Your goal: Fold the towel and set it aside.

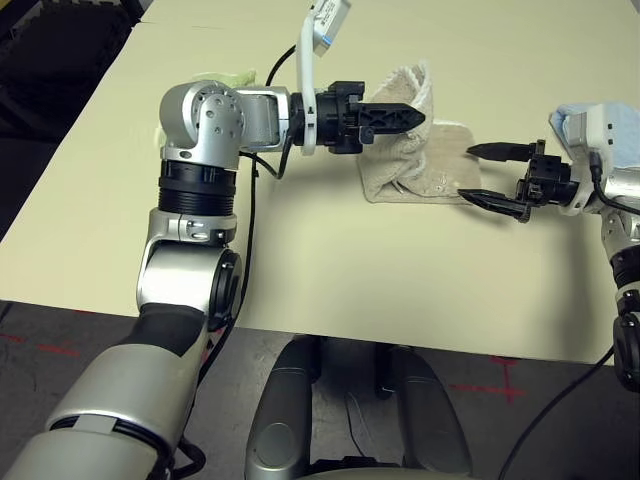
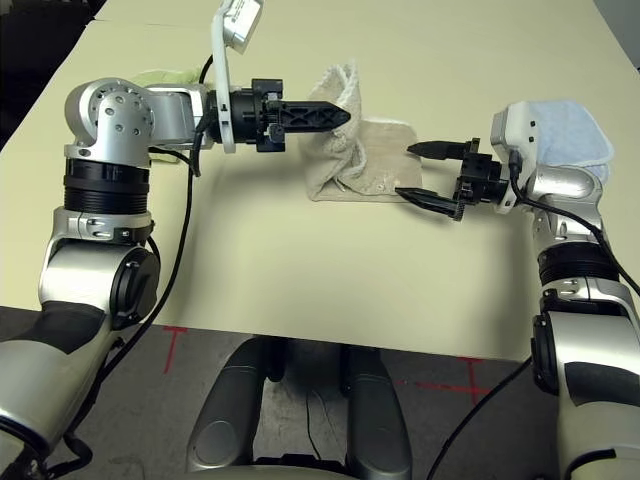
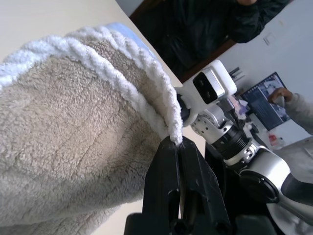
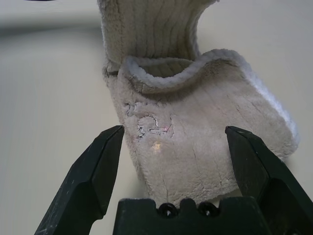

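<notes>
Towel (image 1: 420, 160) lay mid bench (image 1: 330, 270), between both arms, long side running left to right. Left gripper (image 1: 415, 117) pinched towel's white edge, held that flap up over rest. Right gripper (image 1: 478, 172) spread wide, just beside towel's right end, pointing at it. Right arm nearer flat end.

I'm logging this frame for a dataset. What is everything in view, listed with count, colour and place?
towel: one, beige with white edging, mid-table, one edge lifted
green cloth: one, light green, behind the left arm
blue cloth: one, light blue, behind the right arm
table: one, cream
people: two, one in dark clothing, one with a grey sleeve at a screen, in the left wrist view
left gripper: one, black, shut on the towel's lifted edge
right gripper: one, black, open, at the towel's right end
</notes>
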Tool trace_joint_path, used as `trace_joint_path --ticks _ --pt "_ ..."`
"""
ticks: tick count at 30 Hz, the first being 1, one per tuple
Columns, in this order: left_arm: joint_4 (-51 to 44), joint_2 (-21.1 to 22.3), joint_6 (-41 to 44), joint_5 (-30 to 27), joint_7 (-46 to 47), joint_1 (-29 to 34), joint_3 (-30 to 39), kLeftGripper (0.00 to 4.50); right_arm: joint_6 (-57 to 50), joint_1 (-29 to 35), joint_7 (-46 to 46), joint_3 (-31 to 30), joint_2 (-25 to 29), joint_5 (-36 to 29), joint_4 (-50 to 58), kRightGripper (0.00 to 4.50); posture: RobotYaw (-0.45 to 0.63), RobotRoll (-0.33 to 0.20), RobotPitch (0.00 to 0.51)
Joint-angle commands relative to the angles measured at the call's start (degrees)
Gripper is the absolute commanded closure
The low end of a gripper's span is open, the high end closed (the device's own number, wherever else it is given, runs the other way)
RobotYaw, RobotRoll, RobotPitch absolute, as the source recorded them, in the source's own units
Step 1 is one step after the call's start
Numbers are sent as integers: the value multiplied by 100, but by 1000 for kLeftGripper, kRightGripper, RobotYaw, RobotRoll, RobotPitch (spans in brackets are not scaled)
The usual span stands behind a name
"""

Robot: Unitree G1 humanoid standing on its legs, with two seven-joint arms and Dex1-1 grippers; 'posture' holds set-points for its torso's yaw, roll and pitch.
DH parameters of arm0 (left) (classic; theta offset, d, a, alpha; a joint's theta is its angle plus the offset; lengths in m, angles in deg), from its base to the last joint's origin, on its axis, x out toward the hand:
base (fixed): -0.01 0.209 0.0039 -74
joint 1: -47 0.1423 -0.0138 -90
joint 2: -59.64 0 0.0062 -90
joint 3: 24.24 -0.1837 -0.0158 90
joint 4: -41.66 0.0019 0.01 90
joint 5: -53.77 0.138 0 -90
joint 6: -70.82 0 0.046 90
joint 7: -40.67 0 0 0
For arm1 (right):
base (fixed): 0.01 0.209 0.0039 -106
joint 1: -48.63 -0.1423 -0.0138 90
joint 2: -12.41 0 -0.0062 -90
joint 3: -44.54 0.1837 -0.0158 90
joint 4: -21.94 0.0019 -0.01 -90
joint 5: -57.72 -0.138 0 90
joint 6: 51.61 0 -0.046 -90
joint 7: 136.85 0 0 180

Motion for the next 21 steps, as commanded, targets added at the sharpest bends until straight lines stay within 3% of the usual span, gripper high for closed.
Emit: trace_joint_path --ticks 1,8,15,21 --pt "199 -238 -251 165 20 -107 -146 4476 66 22 -19 82 70 78 -127 0 45 0 329" --pt "693 -665 -909 621 276 -50 -250 4476 105 30 -23 80 82 81 -159 0 37 0 330" --pt "1091 -677 -1567 1327 142 96 -777 4476 102 -34 -68 103 150 82 -256 0 38 0 331" --pt "1064 -905 -1495 1418 5 135 -924 4476 246 -126 -81 114 312 184 -505 0 33 0 330"
